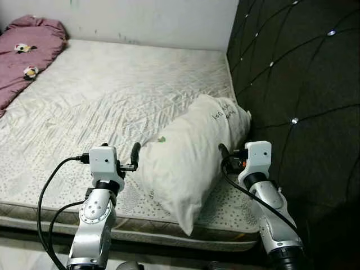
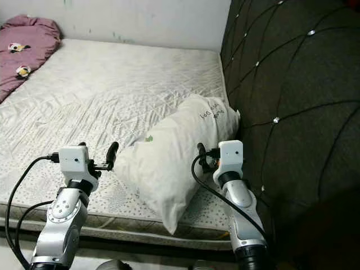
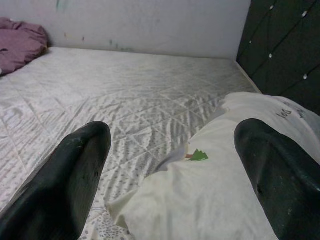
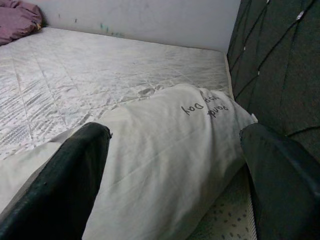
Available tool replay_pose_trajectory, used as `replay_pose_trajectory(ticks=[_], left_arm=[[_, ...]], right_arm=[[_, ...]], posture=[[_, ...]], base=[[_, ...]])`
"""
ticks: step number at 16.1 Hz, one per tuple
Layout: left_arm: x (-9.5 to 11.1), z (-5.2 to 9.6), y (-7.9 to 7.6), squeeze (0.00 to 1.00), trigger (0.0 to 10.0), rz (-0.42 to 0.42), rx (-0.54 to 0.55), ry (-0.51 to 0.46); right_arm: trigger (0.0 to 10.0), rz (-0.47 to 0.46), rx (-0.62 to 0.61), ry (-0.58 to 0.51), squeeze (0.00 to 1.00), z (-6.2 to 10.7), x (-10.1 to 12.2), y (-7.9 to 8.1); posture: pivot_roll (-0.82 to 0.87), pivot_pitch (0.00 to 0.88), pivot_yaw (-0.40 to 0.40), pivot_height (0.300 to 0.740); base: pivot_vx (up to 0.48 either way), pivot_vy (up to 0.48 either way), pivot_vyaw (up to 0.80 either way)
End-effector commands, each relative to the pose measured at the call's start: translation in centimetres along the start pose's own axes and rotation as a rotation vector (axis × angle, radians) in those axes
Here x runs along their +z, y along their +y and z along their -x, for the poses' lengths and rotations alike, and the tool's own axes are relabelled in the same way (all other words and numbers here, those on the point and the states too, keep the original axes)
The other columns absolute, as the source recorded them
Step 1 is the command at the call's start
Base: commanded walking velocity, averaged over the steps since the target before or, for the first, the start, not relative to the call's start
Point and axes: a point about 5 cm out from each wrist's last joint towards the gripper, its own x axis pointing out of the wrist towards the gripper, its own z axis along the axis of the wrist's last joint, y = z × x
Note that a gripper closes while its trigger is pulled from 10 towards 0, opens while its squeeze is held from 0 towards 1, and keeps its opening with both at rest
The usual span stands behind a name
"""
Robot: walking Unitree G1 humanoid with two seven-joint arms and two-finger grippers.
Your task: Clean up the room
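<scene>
**Ana:** Bare quilted mattress (image 1: 112,95) fills the scene, a dark tufted headboard (image 1: 298,84) running along its right edge, and a white pillow (image 1: 191,152) lying against that headboard, one corner hanging over the mattress's near edge.

**Ben:** And both arms are up at it! The left end effector (image 1: 134,156) sits at the pillow's side away from the headboard, right at its edge. The right end effector (image 1: 224,153) is at the pillow's headboard side, in the narrow space between the two.

**Ana:** Both wrist views settle it: each pair of fingers is spread wide, nothing held. The left ones (image 3: 75,170) frame the pillow's end with the little green mark (image 3: 199,155); the right ones (image 4: 65,175) frame its broad flank with the printed lettering (image 4: 207,107).

**Ben:** How will it handle, you reckon?

**Ana:** Light, soft, floppy. Pinch one corner and I'd expect the rest to sag and drag. The cover looks smooth, so a shallow pinch could slip off. Best bet is squeezing it from both long sides at once, or biting deep into the filling.

**Ben:** Anything else left to tidy?

**Ana:** A mauve blanket (image 1: 25,53) is bunched at the mattress's far left corner, well away from the pillow.
</scene>
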Motion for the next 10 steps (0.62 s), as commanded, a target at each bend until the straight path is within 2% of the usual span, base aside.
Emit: replay_pose_trajectory(ticks=[1,10], left_arm=[[-0.02,0.00,-0.15,0.00,10.0,-0.010,-0.009,0.001],[-0.04,0.03,-0.17,0.00,10.0,-0.017,-0.013,-0.002]], right_arm=[[10.0,0.000,-0.005,-0.010,0.00,-0.04,0.23,-0.21],[10.0,-0.009,0.006,-0.012,0.00,-0.07,0.26,-0.04]], posture=[[-0.03,0.000,-0.017,0.736],[-0.03,0.000,-0.017,0.627]], base=[[0.000,0.000,0.00],[0.000,0.000,0.00]])
